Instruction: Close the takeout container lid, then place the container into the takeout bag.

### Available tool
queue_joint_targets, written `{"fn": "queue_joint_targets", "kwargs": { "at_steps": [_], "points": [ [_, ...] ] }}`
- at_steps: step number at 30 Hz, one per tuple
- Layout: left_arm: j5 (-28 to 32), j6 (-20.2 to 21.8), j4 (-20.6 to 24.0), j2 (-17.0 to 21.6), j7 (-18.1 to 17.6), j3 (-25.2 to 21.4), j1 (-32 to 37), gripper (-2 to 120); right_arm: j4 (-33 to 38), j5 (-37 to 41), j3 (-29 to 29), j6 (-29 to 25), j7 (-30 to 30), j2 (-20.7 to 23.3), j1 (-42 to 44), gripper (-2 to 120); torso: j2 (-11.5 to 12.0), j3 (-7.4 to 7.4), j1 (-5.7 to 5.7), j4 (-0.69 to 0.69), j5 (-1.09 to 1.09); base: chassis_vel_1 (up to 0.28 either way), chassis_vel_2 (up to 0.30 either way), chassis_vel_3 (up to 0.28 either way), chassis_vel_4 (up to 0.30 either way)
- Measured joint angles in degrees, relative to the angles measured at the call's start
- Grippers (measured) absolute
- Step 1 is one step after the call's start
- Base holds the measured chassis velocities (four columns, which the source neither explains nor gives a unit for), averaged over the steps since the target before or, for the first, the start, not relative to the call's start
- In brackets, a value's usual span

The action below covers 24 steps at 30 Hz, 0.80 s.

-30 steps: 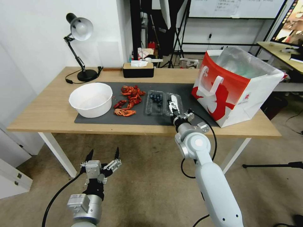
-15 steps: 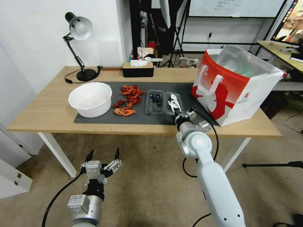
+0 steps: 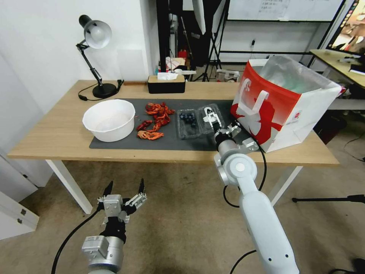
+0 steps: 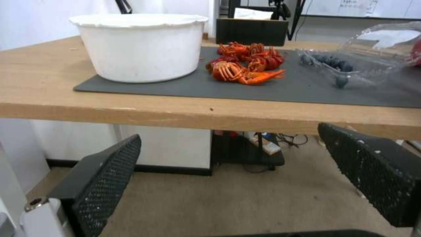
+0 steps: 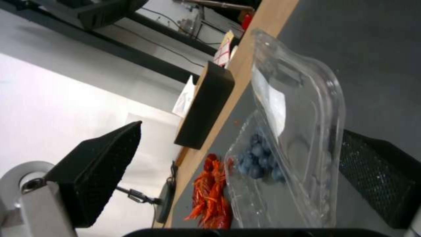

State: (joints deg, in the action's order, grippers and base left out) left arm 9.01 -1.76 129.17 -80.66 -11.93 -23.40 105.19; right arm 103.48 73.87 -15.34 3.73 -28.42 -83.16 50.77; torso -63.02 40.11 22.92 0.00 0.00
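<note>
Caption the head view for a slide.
Right gripper tilts the clear lid up over the blueberry takeout container; left gripper is held open in front of the table.

Where the right tool [image 3: 211,117] meets the lid [image 3: 210,114], the clear plastic and the fingers overlap in the head view, but nothing is pinched. The takeout bag [image 3: 283,102] hides the far right of the bench [image 3: 53,133], and its foil-lined inside is cut off by its own rim. In the left wrist view the lid [image 4: 386,42] runs off the picture's edge, and the print on its sticker is too small to read.
</note>
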Motion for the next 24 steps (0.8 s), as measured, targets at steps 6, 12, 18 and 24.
{"fn": "queue_joint_targets", "kwargs": {
  "at_steps": [6, 12, 18, 24],
  "points": [
    [-0.2, -0.2, -0.2, -0.2, -0.1, 0.1, 0.0, 100, -0.9, -4.0, 0.5, 0.8, 1.6, 1.2, -0.5, 100, 0.0, 0.00, 0.00, 0.00, 0.00, 0.000, 0.000, 0.000, 0.000],
    [-0.6, -0.4, -0.5, -0.2, -0.2, 0.4, 0.0, 100, -2.1, -8.9, 1.2, 1.5, 5.1, 2.7, -0.4, 100, 0.0, 0.00, 0.00, 0.00, 0.00, 0.000, 0.000, 0.000, 0.000],
    [-0.9, -0.7, -0.8, -0.2, -0.3, 0.6, 0.0, 100, -3.0, -13.8, 1.8, 1.7, 7.6, 3.4, 0.2, 100, 0.0, 0.00, 0.00, 0.00, 0.00, 0.000, 0.000, 0.000, 0.000],
    [-1.3, -1.1, -1.1, -0.4, -0.4, 0.7, 0.1, 100, -3.7, -18.0, 2.5, 2.4, 11.2, 4.1, 0.4, 100, 0.0, 0.00, -0.01, 0.00, 0.00, 0.000, 0.000, 0.000, 0.000]
  ]
}}
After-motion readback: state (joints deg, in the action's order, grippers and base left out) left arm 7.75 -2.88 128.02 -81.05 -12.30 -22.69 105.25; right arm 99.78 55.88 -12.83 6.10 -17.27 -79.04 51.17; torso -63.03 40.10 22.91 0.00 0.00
